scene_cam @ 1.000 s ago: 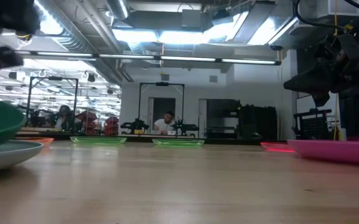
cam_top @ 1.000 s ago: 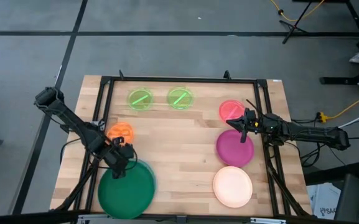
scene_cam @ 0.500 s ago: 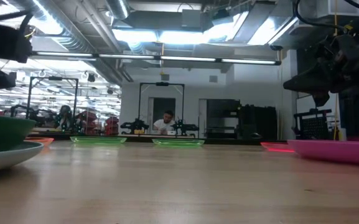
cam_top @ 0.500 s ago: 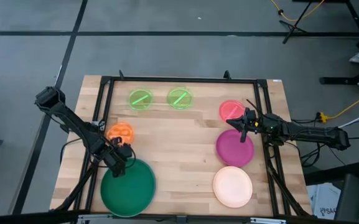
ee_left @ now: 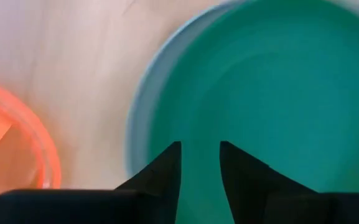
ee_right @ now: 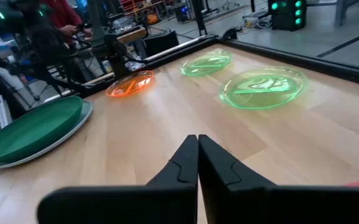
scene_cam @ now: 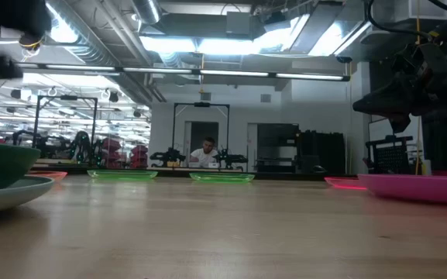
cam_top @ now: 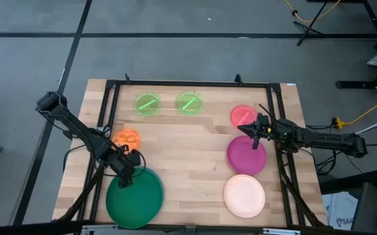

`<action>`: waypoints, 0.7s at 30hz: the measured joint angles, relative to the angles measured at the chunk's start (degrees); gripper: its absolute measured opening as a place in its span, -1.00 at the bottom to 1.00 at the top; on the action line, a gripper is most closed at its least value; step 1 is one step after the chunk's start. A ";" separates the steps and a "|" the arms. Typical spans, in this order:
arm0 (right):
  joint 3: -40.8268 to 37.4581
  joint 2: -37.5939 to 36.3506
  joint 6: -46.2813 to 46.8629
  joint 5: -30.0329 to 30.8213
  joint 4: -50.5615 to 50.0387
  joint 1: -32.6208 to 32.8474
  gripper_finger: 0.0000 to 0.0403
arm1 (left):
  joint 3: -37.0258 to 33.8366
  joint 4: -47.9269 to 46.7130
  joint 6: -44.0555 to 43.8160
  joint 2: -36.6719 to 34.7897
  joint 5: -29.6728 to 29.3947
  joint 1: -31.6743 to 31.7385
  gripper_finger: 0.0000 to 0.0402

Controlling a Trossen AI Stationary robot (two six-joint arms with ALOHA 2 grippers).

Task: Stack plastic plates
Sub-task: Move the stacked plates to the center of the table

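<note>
Wooden tabletop under workshop lights: the left gripper [cam_top: 125, 173], fingers [ee_left: 167, 171] slightly parted and grasping nothing, hangs above the far-left rim of the dark green plate [cam_top: 134, 198], nested on the light blue plate [ee_left: 135, 130]. The orange plate [cam_top: 126, 138] lies just beyond. Across the table, the right gripper [cam_top: 254, 132], fingers [ee_right: 185, 158] clenched empty, hovers between the pink plate [cam_top: 242, 116] and magenta plate [cam_top: 246, 156].

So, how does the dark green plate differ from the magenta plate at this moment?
The dark green plate is larger than the magenta plate. The green one rests on a light blue plate; the magenta one lies alone on the table. The left gripper is over the green plate's edge, the right gripper by the magenta one's. Both are round.
</note>
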 joint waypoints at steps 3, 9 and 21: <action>-0.03 -0.01 0.03 -1.13 -0.09 0.02 -1.00 | 4.72 0.55 0.04 0.00 -6.03 -2.85 -0.50; -0.04 -0.02 0.07 -1.44 -0.07 0.02 -1.00 | 7.03 11.21 0.69 -0.02 -17.84 -6.25 -0.50; -0.07 -0.01 0.07 -1.45 0.13 0.02 -1.00 | 7.06 28.42 20.15 2.06 -22.52 -1.29 -0.27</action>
